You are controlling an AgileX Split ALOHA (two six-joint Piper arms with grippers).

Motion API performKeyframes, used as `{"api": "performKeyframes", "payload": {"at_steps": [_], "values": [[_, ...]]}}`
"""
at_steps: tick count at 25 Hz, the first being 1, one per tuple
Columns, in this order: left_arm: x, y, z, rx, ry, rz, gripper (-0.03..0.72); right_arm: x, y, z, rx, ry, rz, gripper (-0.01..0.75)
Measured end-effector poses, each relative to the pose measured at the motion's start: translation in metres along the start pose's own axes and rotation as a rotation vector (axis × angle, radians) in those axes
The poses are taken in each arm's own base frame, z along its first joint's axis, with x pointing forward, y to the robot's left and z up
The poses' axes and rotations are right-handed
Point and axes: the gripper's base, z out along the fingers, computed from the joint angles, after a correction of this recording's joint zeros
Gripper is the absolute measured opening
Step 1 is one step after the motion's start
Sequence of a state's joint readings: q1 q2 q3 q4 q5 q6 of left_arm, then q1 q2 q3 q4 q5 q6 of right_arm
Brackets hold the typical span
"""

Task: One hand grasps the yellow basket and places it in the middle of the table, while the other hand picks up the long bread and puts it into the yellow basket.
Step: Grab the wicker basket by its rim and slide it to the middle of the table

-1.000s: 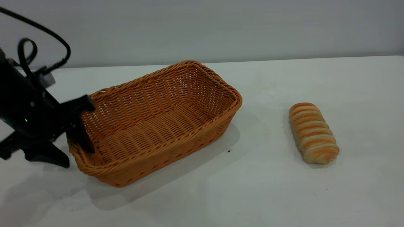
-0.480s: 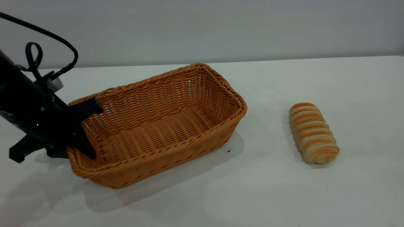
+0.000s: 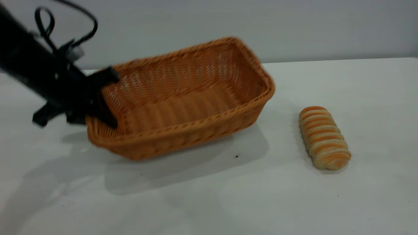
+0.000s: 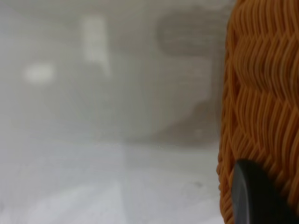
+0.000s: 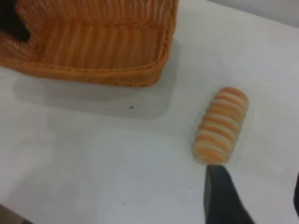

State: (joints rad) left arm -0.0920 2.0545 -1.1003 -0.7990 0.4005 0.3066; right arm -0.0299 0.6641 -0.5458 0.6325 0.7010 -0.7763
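The yellow basket (image 3: pixel 183 98) hangs clear of the tabletop (image 3: pixel 228 195), tilted so its far end rides higher, with its shadow spread on the white surface beneath. My left gripper (image 3: pixel 98 112) is clamped on the basket's short wall at the exterior view's left: one finger lies inside against the weave, the other outside behind the rim. My left wrist view gives only a close slab of that woven wall (image 4: pixel 261 107) with one dark finger (image 4: pixel 254 196) pressed to it, and blurred white tabletop beyond; it shows none of the basket's inside.

The long bread (image 3: pixel 324 137) lies flat on the tabletop, well apart from the basket, on the exterior view's right, lengthwise toward the camera. The exterior view shows nothing of my right arm. My right wrist view does: my right gripper (image 5: pixel 257 196) hovers high above the tabletop, well away from the bread (image 5: pixel 220 125), its fingers spread apart, one dark finger (image 5: pixel 224 196) in full sight and the other only at the picture's edge. That view also takes in the basket's near corner (image 5: pixel 140 51) and a small dark speck (image 5: pixel 131 107) on the tabletop under it.
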Motion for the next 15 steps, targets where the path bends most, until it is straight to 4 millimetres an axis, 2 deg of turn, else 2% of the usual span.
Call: {"api": "performKeyframes", "payload": {"at_steps": [4, 8, 15], "values": [[-0.018, -0.009, 0.000, -0.013, 0.088, 0.109, 0.098, 0.000, 0.000, 0.000, 0.000, 0.000, 0.000, 0.415], [-0.027, -0.004, 0.010, -0.085, 0.182, 0.165, 0.098, 0.000, 0.000, 0.000, 0.000, 0.000, 0.000, 0.415], [-0.035, 0.002, 0.023, -0.125, 0.204, 0.172, 0.098, 0.000, 0.000, 0.000, 0.003, 0.004, -0.006, 0.415]]}}
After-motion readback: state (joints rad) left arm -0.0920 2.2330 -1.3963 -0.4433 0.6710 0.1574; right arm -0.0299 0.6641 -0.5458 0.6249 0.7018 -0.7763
